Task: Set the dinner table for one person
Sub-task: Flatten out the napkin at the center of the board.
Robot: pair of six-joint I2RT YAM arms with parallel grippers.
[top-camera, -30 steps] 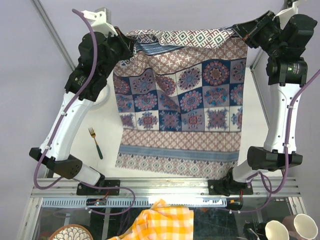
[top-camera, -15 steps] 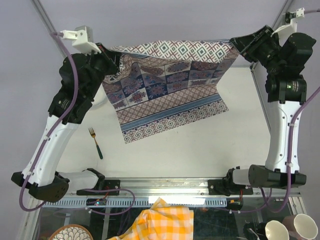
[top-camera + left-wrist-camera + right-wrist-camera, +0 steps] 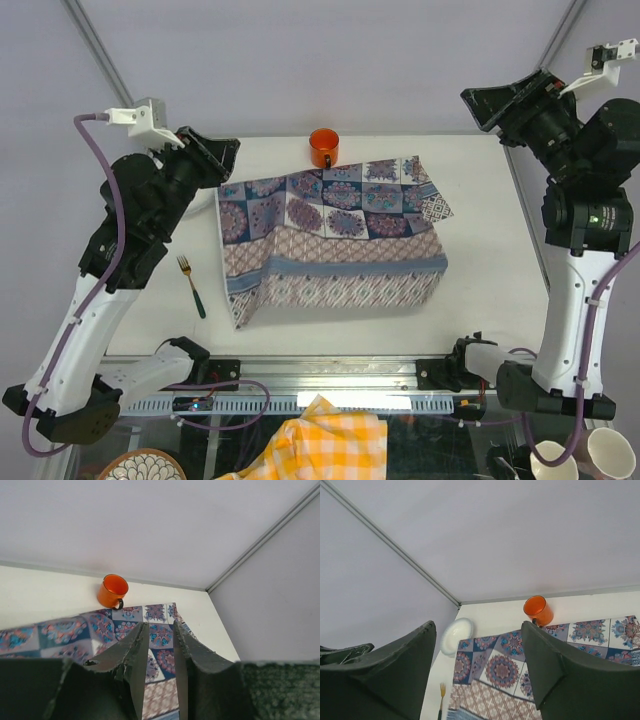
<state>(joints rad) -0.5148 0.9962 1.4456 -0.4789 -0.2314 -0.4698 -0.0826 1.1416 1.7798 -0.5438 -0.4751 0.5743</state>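
Observation:
The dinner table (image 3: pixel 485 215) is a white top. A blue-and-purple patterned cloth (image 3: pixel 335 235) lies loose and rumpled across its middle, its upper part folded over. An orange mug (image 3: pixel 323 148) stands upright at the back, touching the cloth's far edge. To the left lies a fork (image 3: pixel 191 286), and a white plate (image 3: pixel 456 635) rests beyond it. My left gripper (image 3: pixel 225 150) hovers high over the cloth's back left corner, jaws slightly apart and empty (image 3: pixel 159 624). My right gripper (image 3: pixel 478 103) hangs high at the back right, wide open and empty (image 3: pixel 477 627).
A yellow checked cloth (image 3: pixel 325 440), a patterned bowl (image 3: pixel 135 468) and two cups (image 3: pixel 580 455) sit below the front rail (image 3: pixel 330 375). Grey walls close in the back and sides.
Both grippers opened and let go of the patterned cloth, which dropped onto the table. Both arms pulled apart. The orange mug came into view.

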